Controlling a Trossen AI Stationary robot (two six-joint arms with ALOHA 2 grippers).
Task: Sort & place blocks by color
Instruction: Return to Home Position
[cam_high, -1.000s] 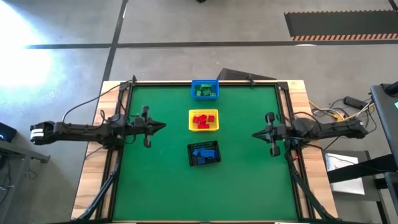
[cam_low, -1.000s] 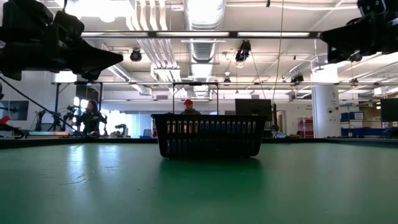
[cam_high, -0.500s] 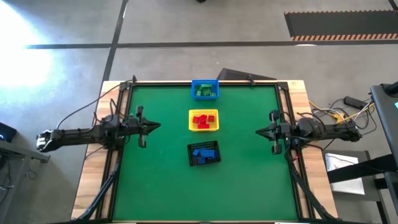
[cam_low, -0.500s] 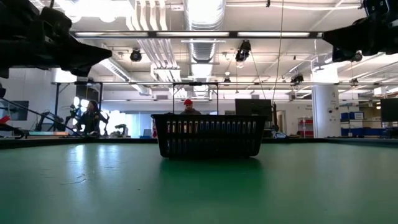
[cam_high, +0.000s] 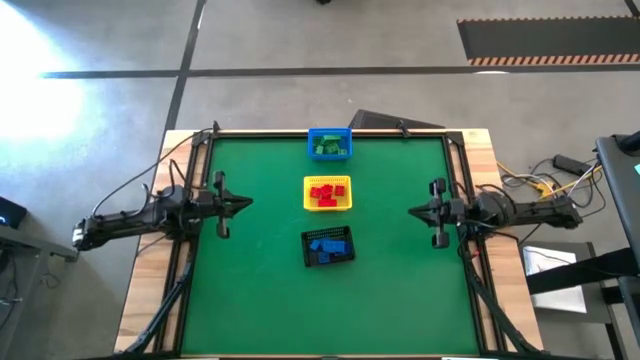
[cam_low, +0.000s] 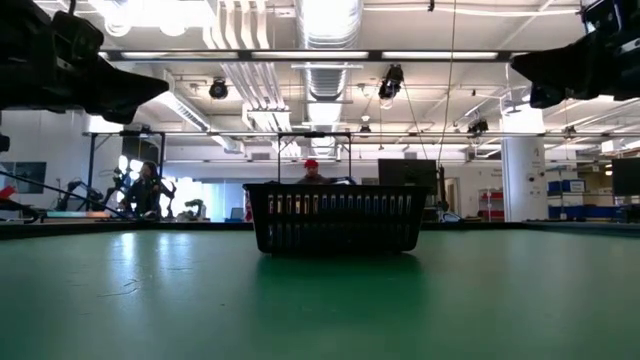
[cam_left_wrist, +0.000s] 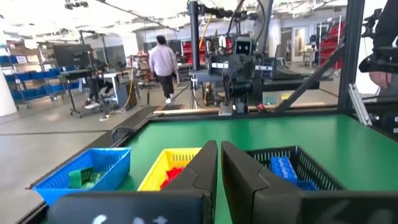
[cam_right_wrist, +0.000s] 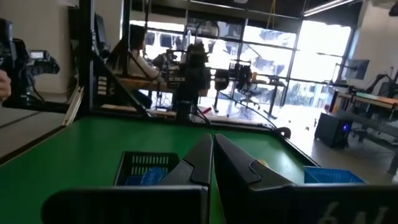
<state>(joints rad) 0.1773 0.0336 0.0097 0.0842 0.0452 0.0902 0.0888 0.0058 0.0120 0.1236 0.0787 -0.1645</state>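
Down the middle of the green table (cam_high: 260, 300) three containers stand in a row, well apart from both arms. The blue basket (cam_high: 329, 131) at the far edge holds the green blocks (cam_high: 327, 149). The yellow basket (cam_high: 306, 192) in the middle holds the red blocks (cam_high: 322, 194). The black basket (cam_high: 306, 252) holds the blue blocks (cam_high: 324, 244).

The left gripper (cam_high: 247, 204) hangs above the table's left side, pointing at the row. Its fingers (cam_left_wrist: 202, 171) are drawn together with only a sliver between them, holding nothing. The right gripper (cam_high: 413, 212) faces it from the right side, fingers (cam_right_wrist: 199, 158) meeting at the tips, also empty.

Beyond the table, a person (cam_left_wrist: 163, 59) in a light top walks away.
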